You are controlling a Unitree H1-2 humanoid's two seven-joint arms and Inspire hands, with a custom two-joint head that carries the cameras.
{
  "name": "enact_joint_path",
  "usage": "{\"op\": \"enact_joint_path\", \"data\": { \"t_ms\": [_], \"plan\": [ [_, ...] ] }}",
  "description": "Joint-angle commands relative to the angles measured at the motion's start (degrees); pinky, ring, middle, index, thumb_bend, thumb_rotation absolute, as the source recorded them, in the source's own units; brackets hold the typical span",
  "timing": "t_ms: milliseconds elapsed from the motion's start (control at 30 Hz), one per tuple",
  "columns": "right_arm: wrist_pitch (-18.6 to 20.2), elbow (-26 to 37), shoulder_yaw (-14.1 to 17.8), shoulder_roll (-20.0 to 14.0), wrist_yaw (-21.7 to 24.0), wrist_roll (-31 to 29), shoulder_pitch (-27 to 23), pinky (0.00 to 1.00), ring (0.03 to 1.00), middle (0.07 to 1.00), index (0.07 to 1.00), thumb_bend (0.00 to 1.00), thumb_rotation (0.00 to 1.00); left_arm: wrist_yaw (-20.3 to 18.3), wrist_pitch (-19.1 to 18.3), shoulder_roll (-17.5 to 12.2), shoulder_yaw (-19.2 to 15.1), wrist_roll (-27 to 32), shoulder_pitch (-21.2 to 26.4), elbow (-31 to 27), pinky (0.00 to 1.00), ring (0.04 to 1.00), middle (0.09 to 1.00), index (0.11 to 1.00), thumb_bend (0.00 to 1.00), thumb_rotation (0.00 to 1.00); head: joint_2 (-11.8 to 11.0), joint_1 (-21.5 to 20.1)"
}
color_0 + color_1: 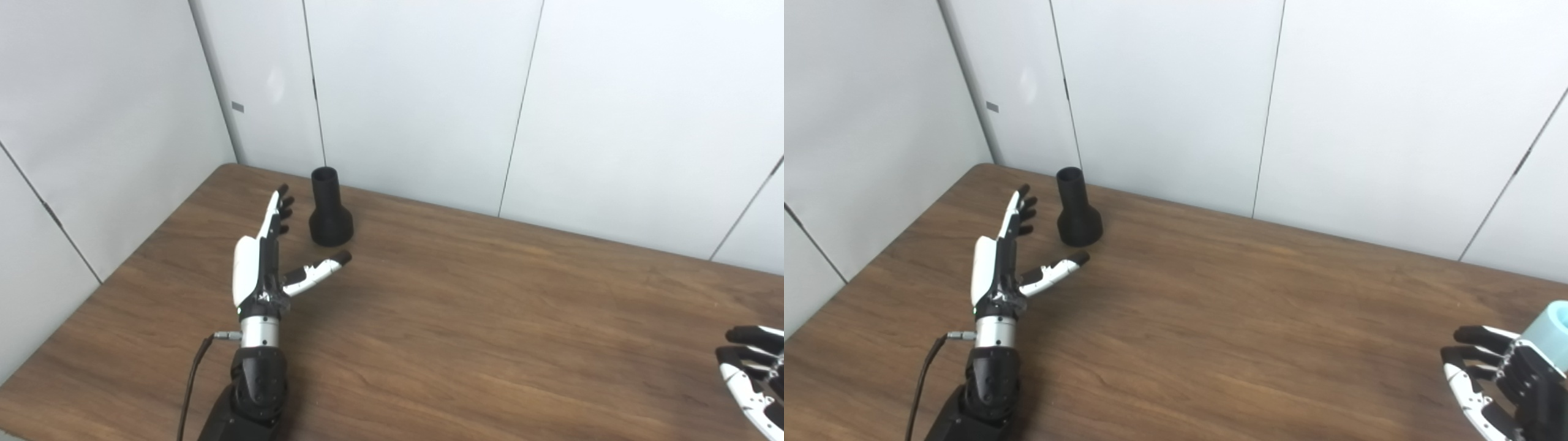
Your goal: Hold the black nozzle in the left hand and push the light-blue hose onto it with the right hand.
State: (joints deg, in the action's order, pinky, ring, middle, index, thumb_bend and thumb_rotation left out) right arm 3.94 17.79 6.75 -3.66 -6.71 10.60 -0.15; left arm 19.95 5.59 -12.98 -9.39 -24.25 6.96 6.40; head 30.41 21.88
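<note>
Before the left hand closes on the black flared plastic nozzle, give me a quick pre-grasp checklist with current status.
1. Black flared plastic nozzle upright on wooden table: ok.
2. Left hand open, fingers apart: ok.
3. Left hand touching nozzle: not ok, it sits just short, beside it.
4. Path between hand and nozzle free: ok.
5. Light-blue hose at right hand: visible only at the frame edge; grip cannot tell.
</note>
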Motion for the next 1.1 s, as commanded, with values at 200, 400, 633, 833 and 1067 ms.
{"op": "enact_joint_path", "data": {
  "t_ms": [200, 400, 633, 833, 1067],
  "plan": [
    [-1.04, 2.67, 0.21, -0.20, -0.12, -0.38, -1.21, 0.41, 0.553, 0.587, 0.533, 0.12, 0.00, -8.39, -10.33, -3.42, 0.72, 1.18, -0.05, -4.28, 0.83, 0.936, 0.971, 1.000, 1.00, 0.45, 0.01, 0.18],
    [-0.45, 2.94, 0.14, -0.23, 0.02, -0.23, -1.29, 0.40, 0.549, 0.587, 0.533, 0.12, 0.00, -8.89, -11.48, -3.80, 0.45, 2.38, 1.34, -3.10, 0.84, 0.950, 0.988, 1.000, 1.00, 0.43, -0.19, 0.37],
    [0.36, 3.73, 0.01, -0.20, 0.27, -0.39, -1.17, 0.41, 0.555, 0.591, 0.537, 0.12, 0.00, -9.72, -12.74, -4.83, 0.19, 3.78, 3.08, -2.10, 0.91, 0.975, 0.998, 1.000, 1.00, 0.45, -0.42, 0.55],
    [0.79, 3.91, -0.06, -0.37, 0.16, 0.55, -1.14, 0.41, 0.553, 0.589, 0.536, 0.12, 0.00, -9.88, -14.56, -5.39, 0.30, 4.24, 4.48, -1.04, 0.91, 0.975, 0.991, 1.000, 1.00, 0.47, -0.52, 0.68],
    [0.31, 3.75, 0.08, -0.49, 0.21, 0.02, -1.19, 0.41, 0.550, 0.585, 0.532, 0.11, 0.00, -10.41, -16.67, -5.85, 0.50, 4.52, 5.98, 0.04, 0.88, 0.965, 0.973, 1.000, 1.00, 0.42, -0.37, 0.71]
  ]
}}
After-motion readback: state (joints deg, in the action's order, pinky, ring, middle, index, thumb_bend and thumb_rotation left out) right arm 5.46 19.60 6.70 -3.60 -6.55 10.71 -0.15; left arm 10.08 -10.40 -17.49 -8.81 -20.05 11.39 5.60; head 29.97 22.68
